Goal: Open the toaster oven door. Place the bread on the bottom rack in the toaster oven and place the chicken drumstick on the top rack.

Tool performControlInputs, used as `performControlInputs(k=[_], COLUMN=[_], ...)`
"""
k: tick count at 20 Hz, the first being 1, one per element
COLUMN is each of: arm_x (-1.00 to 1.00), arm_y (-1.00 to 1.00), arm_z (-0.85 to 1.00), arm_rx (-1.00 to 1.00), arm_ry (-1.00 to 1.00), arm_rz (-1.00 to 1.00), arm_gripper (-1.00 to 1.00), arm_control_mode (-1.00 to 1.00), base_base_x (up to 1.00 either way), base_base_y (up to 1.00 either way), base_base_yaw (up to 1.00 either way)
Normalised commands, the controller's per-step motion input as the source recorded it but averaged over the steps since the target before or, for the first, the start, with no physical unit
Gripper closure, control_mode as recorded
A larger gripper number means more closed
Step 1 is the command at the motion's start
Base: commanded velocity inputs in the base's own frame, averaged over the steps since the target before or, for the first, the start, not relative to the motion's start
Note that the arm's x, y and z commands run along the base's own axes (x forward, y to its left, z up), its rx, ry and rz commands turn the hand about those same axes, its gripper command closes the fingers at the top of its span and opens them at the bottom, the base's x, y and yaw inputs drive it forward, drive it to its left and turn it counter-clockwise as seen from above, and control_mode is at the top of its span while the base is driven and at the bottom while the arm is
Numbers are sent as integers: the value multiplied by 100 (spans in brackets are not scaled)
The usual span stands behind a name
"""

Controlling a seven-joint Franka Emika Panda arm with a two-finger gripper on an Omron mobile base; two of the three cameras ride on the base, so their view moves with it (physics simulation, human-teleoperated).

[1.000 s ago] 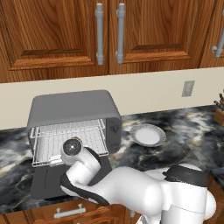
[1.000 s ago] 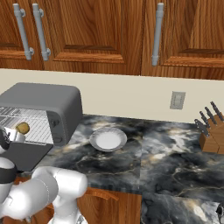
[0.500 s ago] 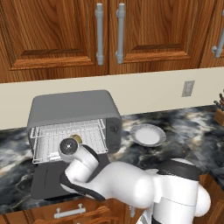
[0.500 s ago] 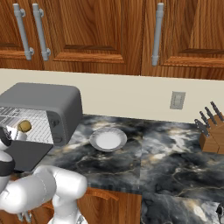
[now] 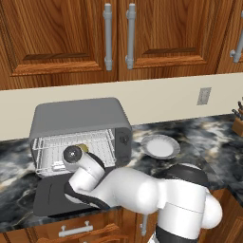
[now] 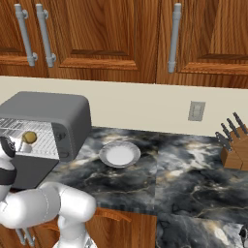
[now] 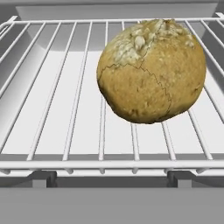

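Note:
The grey toaster oven (image 5: 78, 116) stands on the counter with its door (image 5: 50, 197) folded down flat in front. The bread (image 7: 151, 72), a round yellowish-brown roll, lies on the bottom rack (image 7: 65, 113), below the top rack (image 5: 76, 139). In the left base view the bread (image 5: 84, 148) peeks out just right of my hand. My gripper (image 5: 73, 155) sits at the oven mouth, pointing in at the roll, open and with nothing between its fingers. From the right side the bread (image 6: 30, 137) sits just inside the oven (image 6: 48, 109). The chicken drumstick is out of view.
An empty white plate (image 5: 160, 145) rests on the dark marble counter (image 6: 160, 179) right of the oven. A knife block (image 6: 235, 147) stands at the far right. Wooden cabinets (image 5: 118, 33) hang above, and the lowered door juts out toward the counter's front edge.
My hand has shifted slightly left and up at the oven mouth, uncovering the bread beside it. The bread stays on its rack and the jaws stay open.

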Motion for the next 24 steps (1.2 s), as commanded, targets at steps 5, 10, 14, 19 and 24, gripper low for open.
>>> performControlInputs(k=[5,10,14,19,24], arm_x=[24,20,8,0,5], arm_y=[0,0,1,9,11], arm_z=[-2,-2,0,-6,-3], arm_rx=[0,0,0,0,0], arm_ry=[0,0,0,-3,-12], arm_rz=[0,0,0,0,0], arm_gripper=[-100,-100,-100,-100,-100], arm_control_mode=[-100,-100,-100,-100,-100], base_base_x=[0,0,0,0,0], base_base_y=[0,0,0,0,0], base_base_yaw=[0,0,0,0,0])
